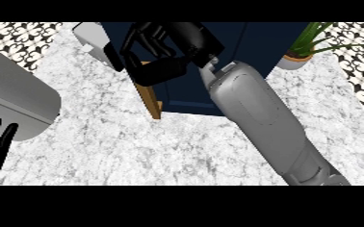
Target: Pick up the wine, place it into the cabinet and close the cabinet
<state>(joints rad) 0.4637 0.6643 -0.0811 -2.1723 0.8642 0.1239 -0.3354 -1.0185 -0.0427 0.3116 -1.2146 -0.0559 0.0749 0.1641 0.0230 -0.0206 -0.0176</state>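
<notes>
A: Right hand [153, 45] is up at 12 o'clock, reaching across from the grey right forearm [266, 120] that enters at 5 o'clock. Black fingers curled downwards by the cabinet door [150, 98], the wooden edge standing ajar on the marble counter [142, 149]. Can't tell if they're pinching anything.

B: Wine?

A: Not identifiable. There's a dark rounded shape [162, 70] just under the fingers, touching the door's top edge; could be the bottle, could be the thumb or palm. Black on black. Likely it's in or at the navy cabinet [213, 67], but that's a guess.

B: So which step?

A: Judging by the pose, either releasing inside or starting the close. To do it well: get the hand clear of the opening, then push the door's outer face flat towards the cabinet front, not the thin edge, so it swings and doesn't slip.

B: Left hand?

A: Left hand [7, 137] is only a sliver at 9 o'clock beside the grey left forearm [25, 101], cropped; finger state can't be told.

B: Anything else?

A: Potted plant [305, 50] at 2 o'clock, white object [91, 36] at 11 o'clock, partly behind the hand, unclear what. Cabinet interior hidden entirely.
</notes>
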